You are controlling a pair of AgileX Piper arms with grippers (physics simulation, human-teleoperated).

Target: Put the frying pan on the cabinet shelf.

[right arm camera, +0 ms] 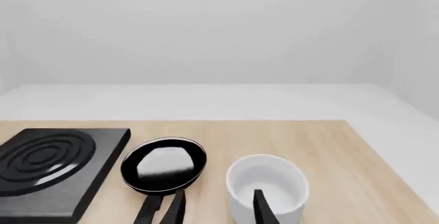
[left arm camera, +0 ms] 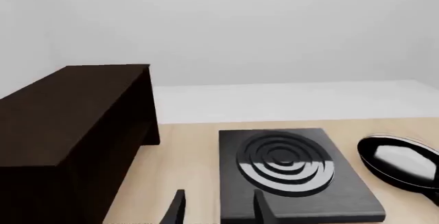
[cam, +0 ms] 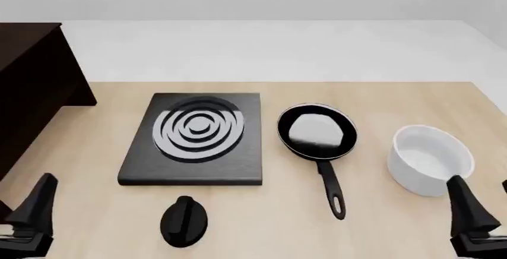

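The frying pan (cam: pixel 317 131) lies flat on the light wooden table, right of centre, its long thin handle (cam: pixel 330 188) pointing toward the near edge. It also shows in the right wrist view (right arm camera: pixel 164 168) and at the edge of the left wrist view (left arm camera: pixel 401 160). The dark brown cabinet stands at the far left, its flat top board (left arm camera: pixel 69 106) bare, with a corner visible in the front view (cam: pixel 32 63). My left gripper (cam: pixel 28 208) hovers open at the near left corner, holding nothing. My right gripper (cam: pixel 483 198) is open near the right corner, just short of the white pot.
A square black stove plate (cam: pixel 194 137) with silver rings sits between cabinet and pan. The white bowl-like pot (cam: pixel 429 159) stands to the pan's right. A small black round knob-like object (cam: pixel 184 220) lies near the front edge, in front of the stove plate.
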